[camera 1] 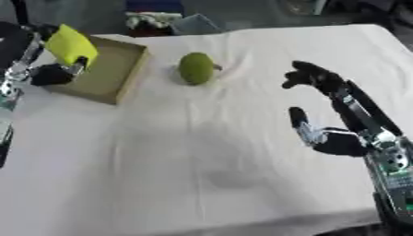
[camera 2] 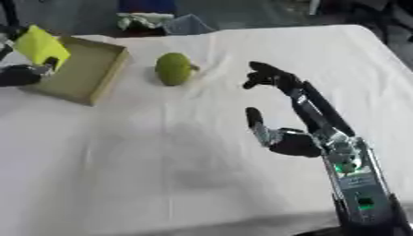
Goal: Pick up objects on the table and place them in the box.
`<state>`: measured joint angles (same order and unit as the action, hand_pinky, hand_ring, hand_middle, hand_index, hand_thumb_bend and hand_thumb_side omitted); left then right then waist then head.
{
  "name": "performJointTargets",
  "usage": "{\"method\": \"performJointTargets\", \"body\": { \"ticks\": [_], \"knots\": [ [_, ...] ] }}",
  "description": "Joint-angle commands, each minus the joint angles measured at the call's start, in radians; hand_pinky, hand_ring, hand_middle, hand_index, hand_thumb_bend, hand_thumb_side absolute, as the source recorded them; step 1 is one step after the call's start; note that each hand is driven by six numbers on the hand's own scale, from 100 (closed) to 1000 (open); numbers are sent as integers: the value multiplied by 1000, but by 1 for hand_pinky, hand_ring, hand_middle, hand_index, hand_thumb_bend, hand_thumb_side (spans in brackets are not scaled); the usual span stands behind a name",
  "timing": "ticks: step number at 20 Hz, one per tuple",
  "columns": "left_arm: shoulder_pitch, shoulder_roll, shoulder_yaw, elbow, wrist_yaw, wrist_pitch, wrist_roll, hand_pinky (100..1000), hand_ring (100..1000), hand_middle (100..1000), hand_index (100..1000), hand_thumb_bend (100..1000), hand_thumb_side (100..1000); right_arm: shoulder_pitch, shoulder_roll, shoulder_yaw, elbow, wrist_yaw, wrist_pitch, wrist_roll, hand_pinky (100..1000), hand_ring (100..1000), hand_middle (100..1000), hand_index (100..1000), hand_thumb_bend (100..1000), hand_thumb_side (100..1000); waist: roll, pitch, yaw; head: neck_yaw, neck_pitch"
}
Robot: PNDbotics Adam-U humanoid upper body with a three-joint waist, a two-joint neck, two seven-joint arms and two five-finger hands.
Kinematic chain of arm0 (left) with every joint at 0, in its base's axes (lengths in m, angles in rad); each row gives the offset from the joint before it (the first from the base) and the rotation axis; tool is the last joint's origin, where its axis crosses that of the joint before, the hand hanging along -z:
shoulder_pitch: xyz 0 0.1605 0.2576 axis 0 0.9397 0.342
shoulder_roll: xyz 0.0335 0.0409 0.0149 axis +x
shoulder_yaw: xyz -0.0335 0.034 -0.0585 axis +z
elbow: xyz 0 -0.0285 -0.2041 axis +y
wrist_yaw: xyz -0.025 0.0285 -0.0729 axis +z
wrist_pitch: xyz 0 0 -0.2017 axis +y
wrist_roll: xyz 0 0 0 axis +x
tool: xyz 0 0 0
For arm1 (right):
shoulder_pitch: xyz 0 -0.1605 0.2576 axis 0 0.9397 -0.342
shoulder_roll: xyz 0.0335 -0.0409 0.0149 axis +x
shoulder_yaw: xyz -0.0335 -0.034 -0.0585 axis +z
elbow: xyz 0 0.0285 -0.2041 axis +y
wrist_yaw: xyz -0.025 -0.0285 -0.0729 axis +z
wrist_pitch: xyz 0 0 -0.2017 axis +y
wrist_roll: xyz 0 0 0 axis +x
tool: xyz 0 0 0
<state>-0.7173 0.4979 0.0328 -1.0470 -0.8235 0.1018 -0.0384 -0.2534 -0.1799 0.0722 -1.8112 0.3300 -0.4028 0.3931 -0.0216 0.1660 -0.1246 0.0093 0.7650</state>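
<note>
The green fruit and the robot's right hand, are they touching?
Apart. In the left eye view, bare white cloth shows between the green fruit and the right hand, whose open fingers stop short of it.

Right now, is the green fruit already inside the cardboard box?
No, the green fruit lies on the white tablecloth beside the box, outside its wall.

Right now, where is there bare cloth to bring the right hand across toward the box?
Bare white tablecloth spans the near half, between the right hand and the left edge. The far side is tighter: the round green fruit sits beside the shallow cardboard box, where the left hand holds a yellow block.
</note>
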Motion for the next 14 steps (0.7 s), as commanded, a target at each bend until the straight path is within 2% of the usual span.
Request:
{"method": "performJointTargets", "body": {
  "ticks": [1,8,11,14],
  "knots": [
    [-49,16,29,115,6,25,70,703,804,591,846,194,519,-7,-9,1,-9,-7,-3,4,878,873,704,970,100,347,0,-15,-6,7,5],
    [-77,13,35,277,24,31,159,711,834,679,860,234,607,-8,-8,4,-8,-12,-4,8,878,873,704,970,100,345,-1,-12,-16,12,5],
    [-74,10,34,313,35,28,196,718,859,740,878,304,674,-8,-7,4,-8,-13,-4,9,878,873,704,970,100,345,-2,-12,-18,11,5],
    [-64,11,32,312,50,16,225,746,898,807,896,368,695,-8,-7,3,-7,-13,-4,9,878,873,703,970,100,345,-2,-12,-19,11,5]
  ]
}}
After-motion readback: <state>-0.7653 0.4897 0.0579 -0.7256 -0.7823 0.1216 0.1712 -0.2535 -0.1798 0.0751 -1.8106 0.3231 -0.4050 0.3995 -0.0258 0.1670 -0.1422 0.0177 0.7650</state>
